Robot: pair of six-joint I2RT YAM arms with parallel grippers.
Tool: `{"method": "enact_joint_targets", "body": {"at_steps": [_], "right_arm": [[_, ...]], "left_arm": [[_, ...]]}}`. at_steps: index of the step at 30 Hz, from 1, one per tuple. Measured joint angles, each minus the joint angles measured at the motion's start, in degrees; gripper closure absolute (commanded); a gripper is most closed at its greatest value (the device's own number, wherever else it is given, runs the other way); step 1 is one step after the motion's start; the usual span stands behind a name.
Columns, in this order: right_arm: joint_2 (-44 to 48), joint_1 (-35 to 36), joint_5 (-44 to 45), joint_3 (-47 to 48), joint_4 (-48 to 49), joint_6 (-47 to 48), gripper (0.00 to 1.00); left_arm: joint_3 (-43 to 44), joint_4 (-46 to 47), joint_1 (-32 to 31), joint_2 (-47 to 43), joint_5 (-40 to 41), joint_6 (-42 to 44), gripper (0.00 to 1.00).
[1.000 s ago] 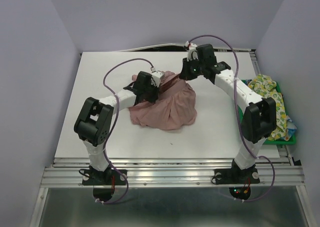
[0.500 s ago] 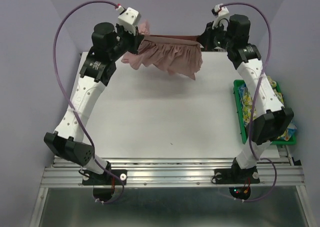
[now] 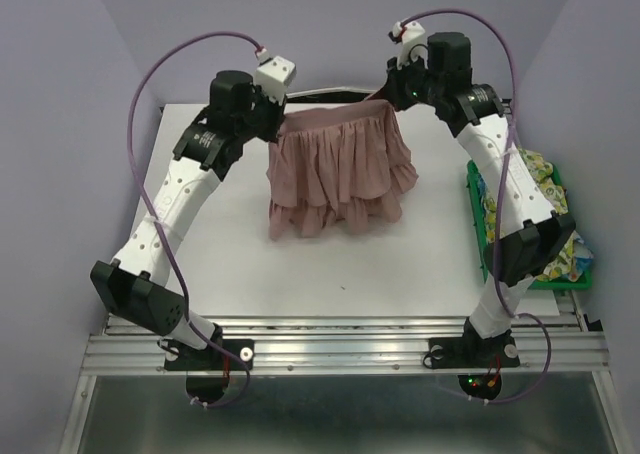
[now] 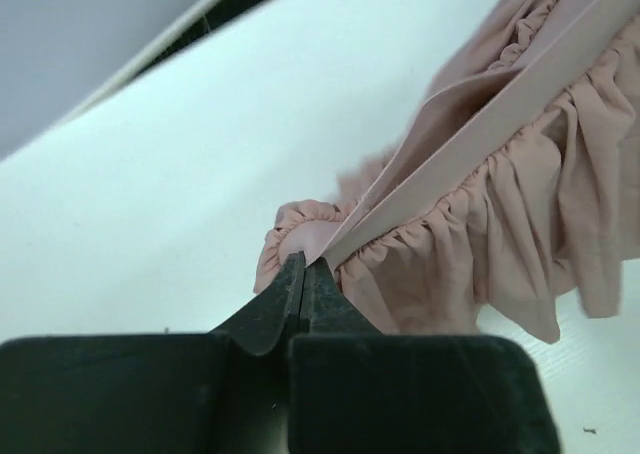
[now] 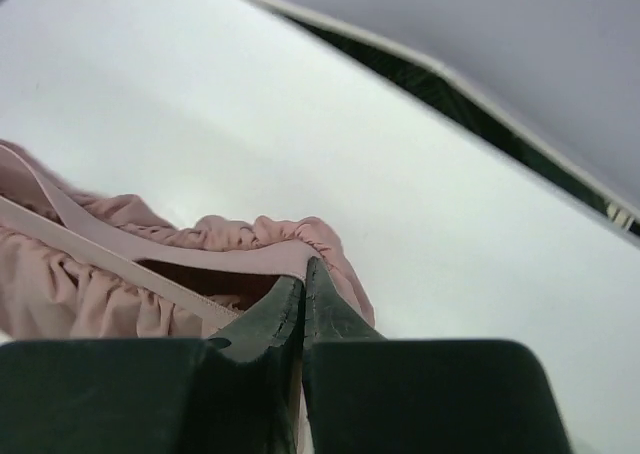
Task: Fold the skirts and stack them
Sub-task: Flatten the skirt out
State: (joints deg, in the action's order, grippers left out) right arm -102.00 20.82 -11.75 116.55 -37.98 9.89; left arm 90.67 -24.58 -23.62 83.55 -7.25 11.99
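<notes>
**Skirt hangs by its waistband between two arms**

You hold the pink skirt (image 3: 340, 174) stretched between both arms over the far half of the table (image 3: 300, 274). The waistband (image 4: 480, 124) is level, and the ruffled tiers fall toward you. The hem hangs free above the surface. The left gripper (image 4: 303, 274) has its fingers pressed together on the band's left corner. The right gripper (image 5: 303, 274) is pinched the same way on the right corner. A green bin (image 3: 480, 236) at the table's right edge holds patterned cloth (image 3: 548, 184).

Both bites look shallow, with little more than the gathered end of the elastic between the fingertips. If you spread the arms further, the band could snap out of one pinch and leave the skirt swinging from the other. The wrist views show the two layers of the band standing apart just beyond each grip. If you lay it down like that, the waist may land gaping rather than flat.

If one arm comes down ahead of the other, the skirt will likely settle askew. If you lower straight onto the loose hem, the tiers are likely to crumple underneath, so the fold would start from a lumpy base. The right arm also works just beside the bin, where a wide sweep could catch the cloth there.
</notes>
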Motion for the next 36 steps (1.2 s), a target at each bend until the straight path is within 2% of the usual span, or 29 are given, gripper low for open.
{"method": "enact_joint_targets", "body": {"at_steps": [2,4,7,9,11,14,15,18,24,27,31,36], "right_arm": [[-1.55,-1.36,0.15,4.79,0.42,-0.59,0.99],[-0.11,-0.48,-0.92,4.74,0.98,0.00,0.99],[5.92,5.92,-3.19,-4.61,2.56,0.92,0.99],[8.46,10.91,-4.81,-9.64,0.02,1.73,0.99],[7.65,12.35,-4.39,-9.25,-1.14,1.68,0.99],[1.49,4.81,-3.98,1.05,-2.14,-1.29,0.99],[-1.38,0.35,-3.54,5.68,-1.64,-1.75,0.99],[-2.47,-6.34,-4.13,8.24,-1.07,-3.65,0.99],[6.45,-2.54,1.84,-1.05,1.95,-2.62,0.99],[8.00,-2.36,4.83,-1.53,4.13,-2.60,0.99],[4.76,-2.34,7.10,1.68,6.56,-2.60,0.99],[-3.85,-2.34,9.70,5.53,10.23,-2.16,0.99]], "left_arm": [[8.02,-0.28,0.39,2.05,-0.48,-0.07,1.00],[9.40,2.73,-0.57,1.33,-3.10,-0.59,1.00],[3.15,4.59,-5.09,-3.50,-6.10,-1.51,1.00],[-0.55,3.45,-8.94,-5.90,-7.13,-1.62,1.00],[-0.94,1.53,-11.19,-5.97,-7.02,-1.62,1.00],[5.05,-0.37,-4.00,-2.19,-6.51,-2.47,1.00],[7.45,-0.44,-1.38,-0.55,-6.25,-2.78,1.00],[11.13,1.70,4.13,1.88,-6.36,-3.54,1.00],[6.38,2.51,2.43,-3.28,-5.60,-3.89,1.00],[5.75,4.04,2.99,-4.33,-5.18,-3.91,1.00],[5.92,7.67,4.11,-2.32,-5.73,-3.89,1.00],[11.41,10.29,7.82,8.31,-8.24,-3.89,1.00]]}}
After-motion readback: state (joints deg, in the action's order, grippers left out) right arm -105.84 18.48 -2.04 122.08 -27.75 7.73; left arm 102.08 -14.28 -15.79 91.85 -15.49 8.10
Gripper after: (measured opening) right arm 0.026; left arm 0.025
